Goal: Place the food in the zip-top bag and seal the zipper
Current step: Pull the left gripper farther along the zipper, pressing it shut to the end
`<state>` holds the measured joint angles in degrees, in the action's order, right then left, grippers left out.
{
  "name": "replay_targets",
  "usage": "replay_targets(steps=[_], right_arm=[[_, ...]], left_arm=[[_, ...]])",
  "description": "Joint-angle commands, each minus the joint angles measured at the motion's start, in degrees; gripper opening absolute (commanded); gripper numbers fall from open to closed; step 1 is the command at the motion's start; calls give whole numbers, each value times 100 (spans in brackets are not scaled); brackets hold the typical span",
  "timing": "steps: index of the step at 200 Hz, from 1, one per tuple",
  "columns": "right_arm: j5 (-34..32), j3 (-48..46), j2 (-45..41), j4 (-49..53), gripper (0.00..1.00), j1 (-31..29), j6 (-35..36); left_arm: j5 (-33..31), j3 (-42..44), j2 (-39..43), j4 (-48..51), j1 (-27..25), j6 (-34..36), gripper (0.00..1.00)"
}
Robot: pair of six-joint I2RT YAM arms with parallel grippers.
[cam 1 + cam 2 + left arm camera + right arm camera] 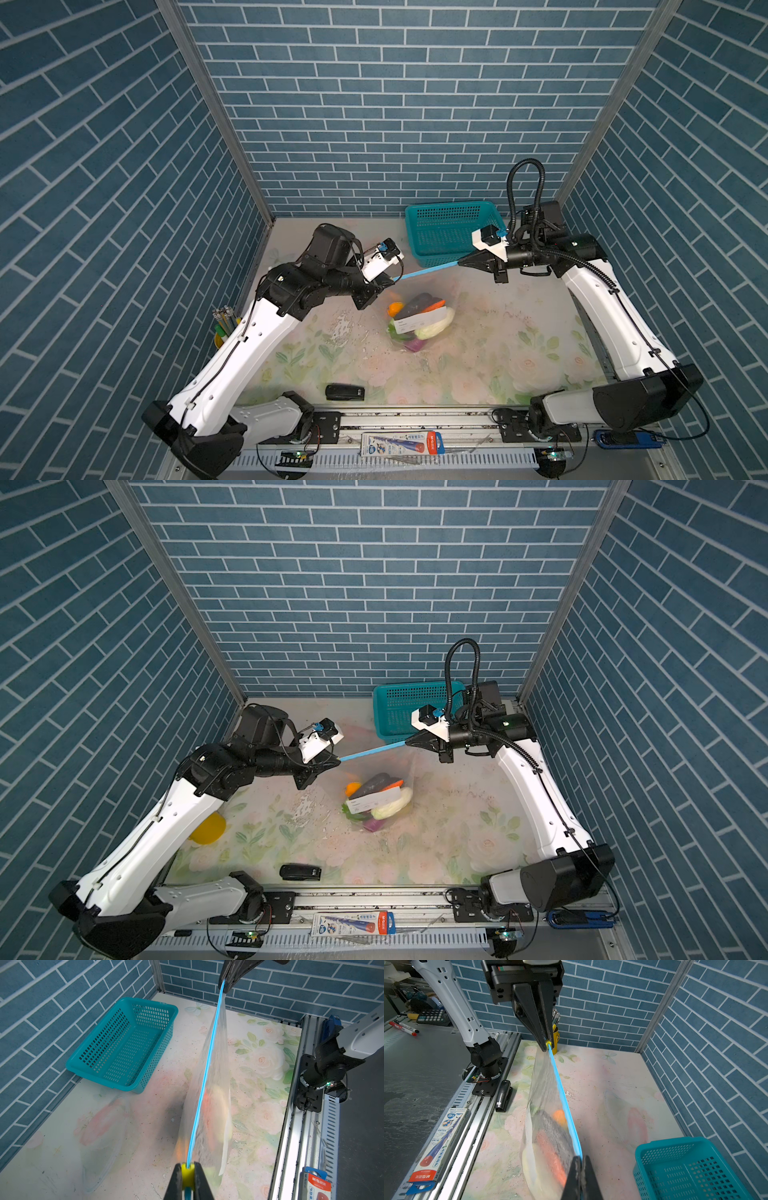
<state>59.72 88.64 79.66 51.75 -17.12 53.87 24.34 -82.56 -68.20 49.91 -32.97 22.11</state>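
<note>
The left gripper [187, 1164] is clamped narrow on the slider [187, 1176] at one end of the zipper [428, 271]. The right gripper [460, 262], at 2 o'clock from it in both top views, is pinched tight on the far end. The zipper runs taut between them, 8 to 2 o'clock, with the bag [216, 1076] and food [419, 322] hanging below over the counter [478, 353]; any remaining slider travel probably lies toward 8 o'clock.

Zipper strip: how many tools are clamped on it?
2. The left tool pinches the zipper at its yellow slider; the right tool grips the opposite end. Both are plainly visible, none hidden.
</note>
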Motion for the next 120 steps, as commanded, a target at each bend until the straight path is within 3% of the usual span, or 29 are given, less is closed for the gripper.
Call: replay_targets(steps=[1,120], right_arm=[[-159,-28,-170,-245,0,196,-135],[-290,-92,-187,-397,0,324,-324]], left_arm=[[-308,85,162,467,115,6,2],[-366,85,237,633,115,13,3]])
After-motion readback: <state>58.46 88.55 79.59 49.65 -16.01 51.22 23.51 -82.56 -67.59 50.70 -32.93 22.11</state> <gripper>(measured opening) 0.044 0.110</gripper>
